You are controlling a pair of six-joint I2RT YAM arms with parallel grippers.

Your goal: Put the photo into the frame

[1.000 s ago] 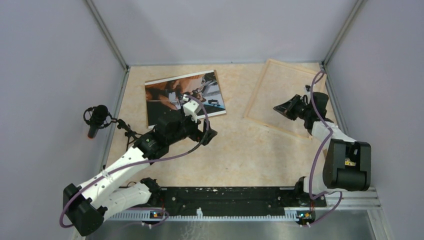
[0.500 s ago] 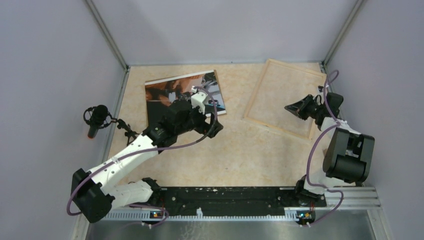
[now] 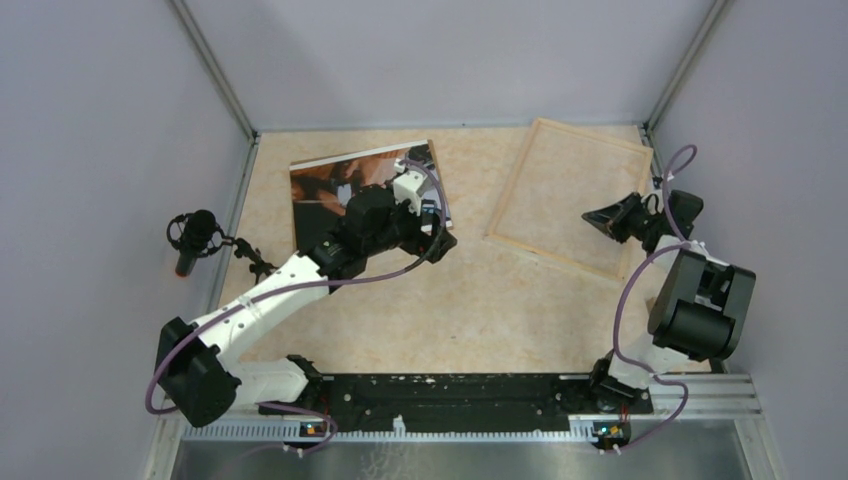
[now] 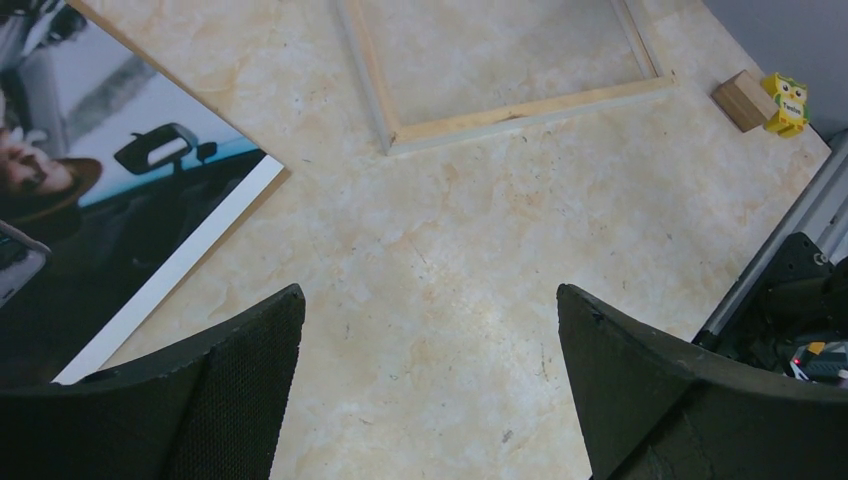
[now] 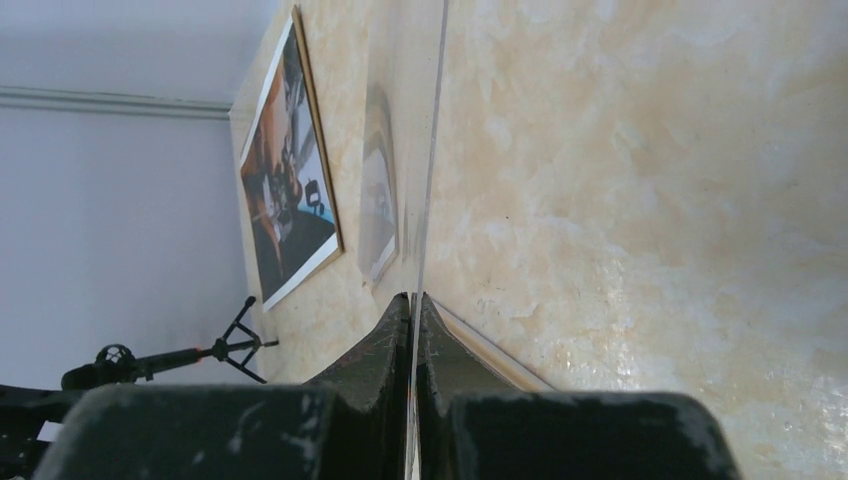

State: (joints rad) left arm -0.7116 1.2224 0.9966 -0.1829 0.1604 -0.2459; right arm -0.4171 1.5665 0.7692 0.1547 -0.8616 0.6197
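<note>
The photo (image 3: 340, 185) lies face up at the back left of the table, with a thin brown edge under its border; it also shows in the left wrist view (image 4: 90, 230) and the right wrist view (image 5: 290, 170). The frame (image 3: 570, 195) of pale wooden strips lies flat at the back right and shows in the left wrist view (image 4: 500, 110). My left gripper (image 3: 440, 240) (image 4: 430, 340) is open and empty above bare table, just off the photo's near right corner. My right gripper (image 3: 603, 217) (image 5: 413, 300) is shut on a thin clear sheet (image 5: 400, 150), held on edge over the frame's right side.
A small wooden block with a yellow owl figure (image 4: 760, 100) sits near the right wall. A microphone on a small tripod (image 3: 195, 235) stands at the left wall. Grey walls close in the table on three sides.
My left arm has reached farther right, from over the photo to its near right corner. My right gripper has drawn back to the right with the clear sheet.
</note>
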